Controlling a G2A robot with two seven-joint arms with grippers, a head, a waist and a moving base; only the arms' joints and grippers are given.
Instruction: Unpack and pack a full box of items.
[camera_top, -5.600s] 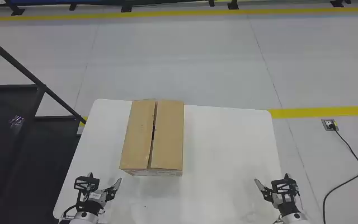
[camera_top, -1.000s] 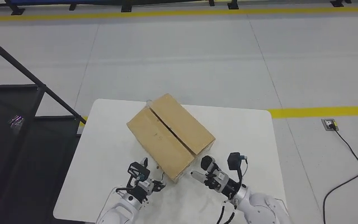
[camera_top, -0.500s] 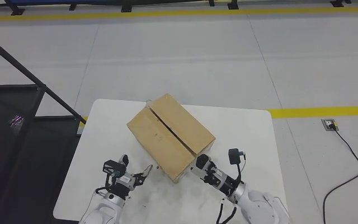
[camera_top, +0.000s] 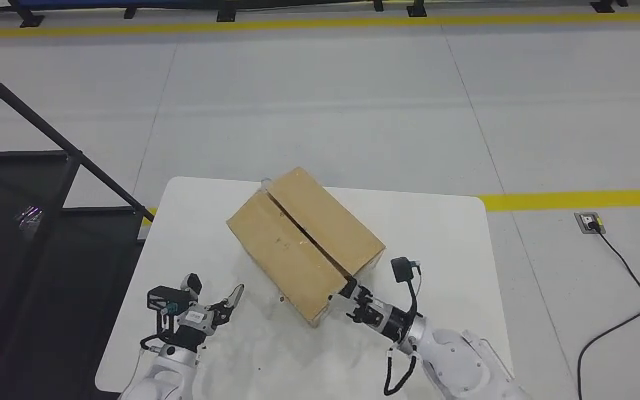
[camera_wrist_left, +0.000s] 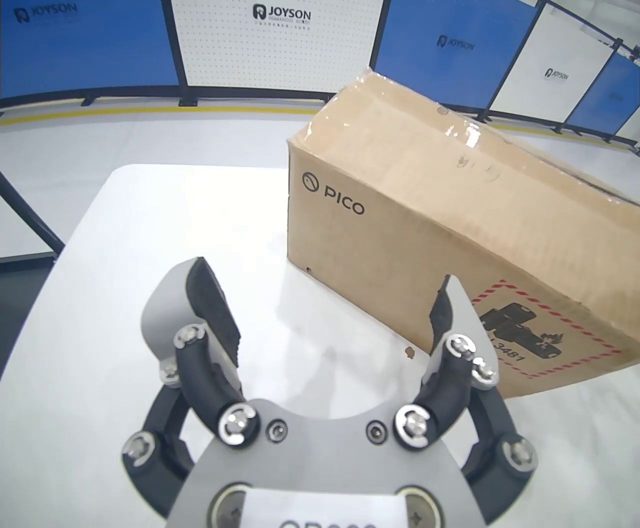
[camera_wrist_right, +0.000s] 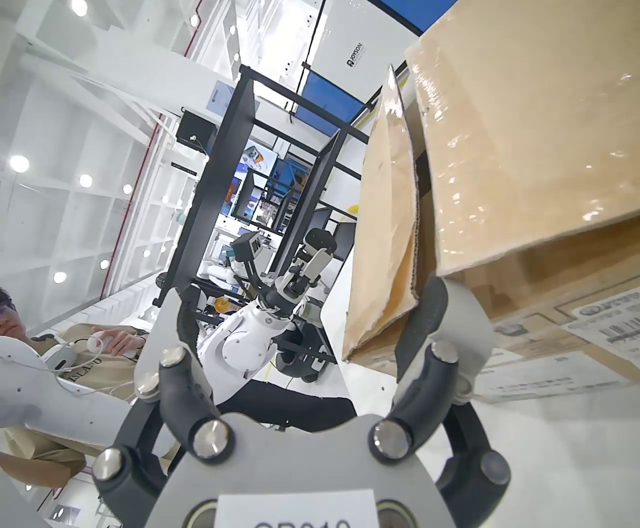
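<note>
The box (camera_top: 305, 243) is plain tan cardboard with black print, a red dashed-border label (camera_wrist_left: 530, 330) and white stickers (camera_wrist_right: 600, 315). The table (camera_top: 440, 240) is white. The left gripper (camera_wrist_left: 324, 274) and the right gripper (camera_wrist_right: 305, 292) are silver with black pads.

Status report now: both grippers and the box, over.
Left gripper open, clear of box. Right gripper open, fingers at box's near end. Box closed. Nothing blocking.

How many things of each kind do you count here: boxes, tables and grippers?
cardboard box: 1
table: 1
grippers: 2, the left gripper and the right gripper
Total: 4
</note>
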